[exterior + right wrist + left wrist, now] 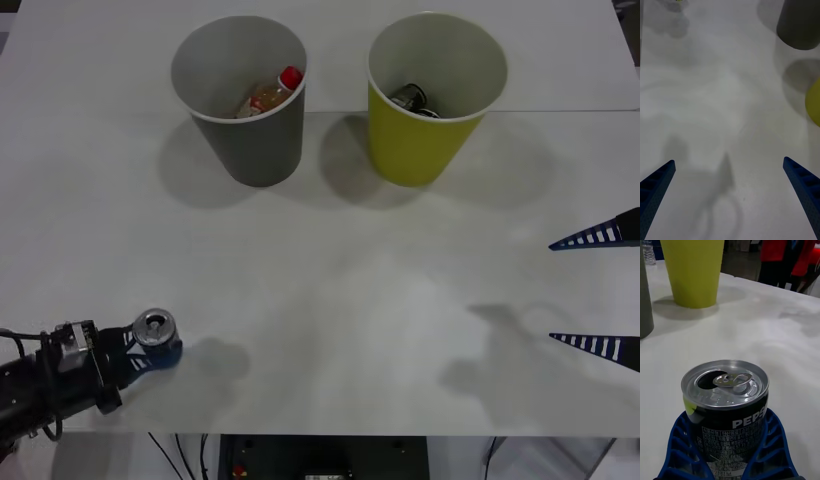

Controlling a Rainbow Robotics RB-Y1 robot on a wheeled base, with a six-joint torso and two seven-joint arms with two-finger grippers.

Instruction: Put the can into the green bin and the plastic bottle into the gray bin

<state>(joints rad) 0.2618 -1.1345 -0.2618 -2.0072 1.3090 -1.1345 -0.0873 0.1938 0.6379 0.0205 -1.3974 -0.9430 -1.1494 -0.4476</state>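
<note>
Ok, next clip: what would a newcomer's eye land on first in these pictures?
Probably the can, upright at the table's near left corner with the left tool closed around its black body. Next, the two big cup-shaped bins at the far side: the gray bin already holds the plastic bottle, and the green bin to its right holds another dark can. The right tool waits open at the right edge.

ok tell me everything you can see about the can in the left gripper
The can is a small metal drink can, black-sided with white PEPSI lettering, fine print and a green patch, and a silver top. Its mouth is open, the pull tab lying flat. It is held upright just above the table's front left corner, far from both bins. The left gripper has its blue ribbed jaws closed around the can's lower body.
</note>
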